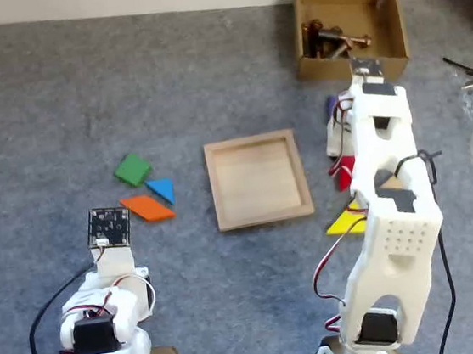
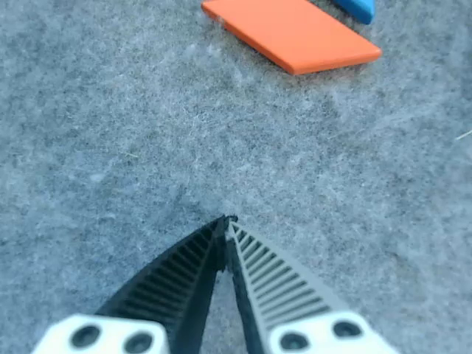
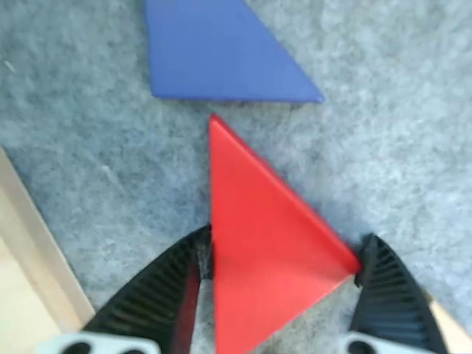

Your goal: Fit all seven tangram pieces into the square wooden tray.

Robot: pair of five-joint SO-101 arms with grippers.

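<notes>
Right gripper point(image 3: 286, 247) first: found spread open astride the red triangle point(image 3: 254, 221), one finger at its long edge, the other at the opposite corner. Could not tell whether either pad actually pressed on the wood. Saw the piece lying flat on the grey carpet at 3 o'clock from the square wooden tray point(image 1: 254, 141), just beside its rim and outside it.

Noted the long edge running straight away from the gripper, roughly parallel to the near tray rim, so the jaws spanned the triangle from long edge to far corner. Judged that a corner hold could let the piece pivot on closing. Judged too that the carry would be short, toward 9 o'clock over the rim, and that the right arm was plainly the nearer one for it.

Found the tray holding no pieces, so reckoned the task barely begun. Saw the dark blue triangle point(image 3: 214, 51) just beyond the red one's tip, apart from it, and the yellow triangle point(image 1: 344, 220) at 4 o'clock from the tray.

Found the left gripper point(image 2: 227, 225) closed on nothing, tips together over bare carpet at about 8 o'clock from the tray. Saw the orange parallelogram point(image 2: 295, 33) ahead of it, with the green square point(image 1: 133, 169) and small blue triangle point(image 1: 161, 190) at 9 o'clock, well apart from the tray.
</notes>
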